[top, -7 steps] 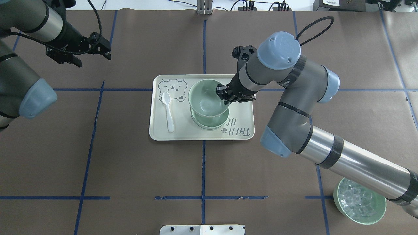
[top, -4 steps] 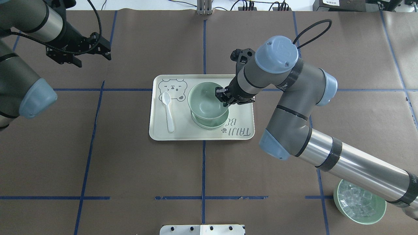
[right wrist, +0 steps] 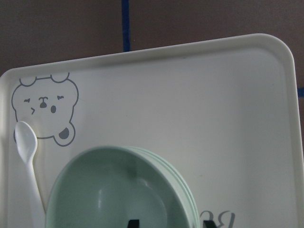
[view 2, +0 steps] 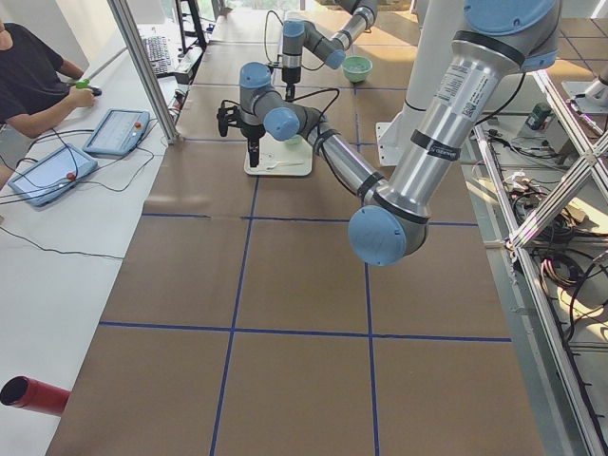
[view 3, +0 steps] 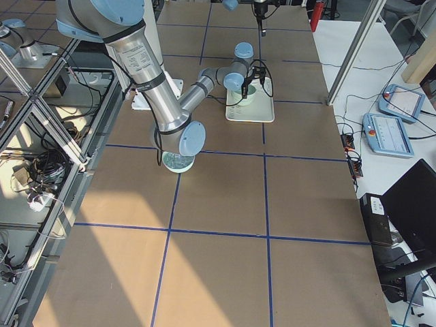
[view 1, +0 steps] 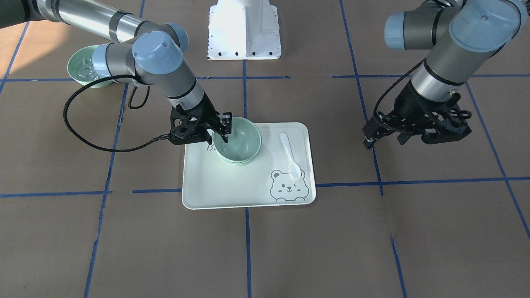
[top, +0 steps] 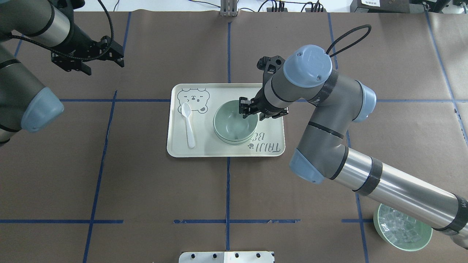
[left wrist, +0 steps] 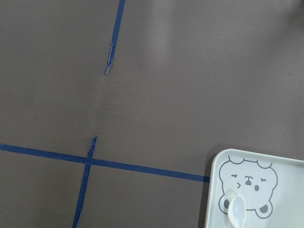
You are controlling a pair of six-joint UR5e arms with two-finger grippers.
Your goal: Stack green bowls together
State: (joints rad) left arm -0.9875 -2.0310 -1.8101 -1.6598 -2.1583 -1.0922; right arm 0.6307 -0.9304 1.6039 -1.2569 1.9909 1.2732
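The green bowls [top: 232,126] sit nested in one stack on the pale bear-print tray [top: 204,149], right of its middle. The stack also shows in the front view [view 1: 238,142] and in the right wrist view [right wrist: 118,190], where several rims lie close together. My right gripper [top: 250,111] is low over the stack's far right rim. It is open, with one finger inside the top bowl and one outside [view 1: 218,138]. My left gripper [top: 104,67] hovers open and empty over the bare table, far left of the tray [view 1: 383,142].
A white spoon [top: 189,124] lies on the tray's left part beside the bear print. A green bowl with clear cubes [top: 402,228] stands at the near right, under my right forearm. A white base plate [top: 226,256] is at the near edge.
My right gripper lowered the tilted top bowl onto the stack and opened. The bowl now sits level and nested. The left arm has not moved.
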